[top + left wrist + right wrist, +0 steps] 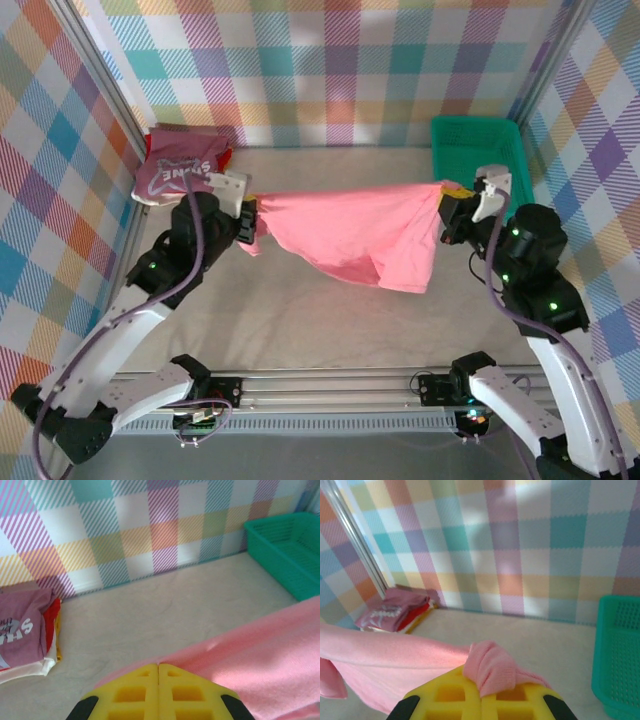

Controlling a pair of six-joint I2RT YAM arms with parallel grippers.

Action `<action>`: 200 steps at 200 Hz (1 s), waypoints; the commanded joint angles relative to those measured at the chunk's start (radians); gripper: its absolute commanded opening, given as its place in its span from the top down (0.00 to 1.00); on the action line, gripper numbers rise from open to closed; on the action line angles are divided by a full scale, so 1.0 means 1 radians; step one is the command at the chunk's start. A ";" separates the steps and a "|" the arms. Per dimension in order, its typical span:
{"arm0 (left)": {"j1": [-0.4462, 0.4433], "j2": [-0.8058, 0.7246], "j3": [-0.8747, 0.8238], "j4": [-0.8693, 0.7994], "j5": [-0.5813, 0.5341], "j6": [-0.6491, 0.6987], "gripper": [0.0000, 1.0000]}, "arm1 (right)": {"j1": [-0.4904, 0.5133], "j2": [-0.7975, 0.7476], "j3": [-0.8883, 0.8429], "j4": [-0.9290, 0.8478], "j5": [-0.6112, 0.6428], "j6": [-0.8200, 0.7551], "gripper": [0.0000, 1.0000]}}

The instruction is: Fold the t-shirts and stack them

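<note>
Spanning left-to-right mid-frame, salmon-pink t-shirt [350, 235]: left fingers [130, 695] and right fingers [445, 697] each clamped on an end; folded stack [180, 165] upper left, nearer left arm.

Pastel plaid walls [340, 70], beige tabletop [300, 330], bright light

White txt on dark pink t-shirt [22, 630] reads "SH…", rest cut off/illegible.
</note>
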 commanded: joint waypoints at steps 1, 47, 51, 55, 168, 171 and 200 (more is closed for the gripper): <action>0.009 -0.072 0.062 -0.048 0.137 0.022 1.00 | 0.001 -0.030 0.086 0.019 0.008 -0.046 1.00; 0.008 -0.031 0.100 -0.081 0.142 -0.038 1.00 | 0.001 0.262 0.307 -0.023 -0.054 -0.069 1.00; 0.009 -0.023 0.093 -0.086 0.109 -0.044 1.00 | 0.002 0.316 0.332 -0.025 -0.062 -0.064 1.00; 0.010 -0.017 0.084 -0.093 0.083 -0.051 1.00 | 0.001 0.358 0.357 -0.023 -0.080 -0.062 1.00; 0.124 0.332 -0.075 -0.036 -0.021 -0.226 0.53 | 0.032 1.632 1.807 -0.762 -0.118 0.086 0.37; 0.126 0.330 -0.081 -0.042 -0.021 -0.229 0.52 | 0.036 1.617 1.786 -0.788 -0.110 0.082 0.36; 0.160 0.328 -0.165 -0.119 -0.020 -0.282 0.51 | 0.118 1.266 1.069 -0.627 0.010 0.054 0.35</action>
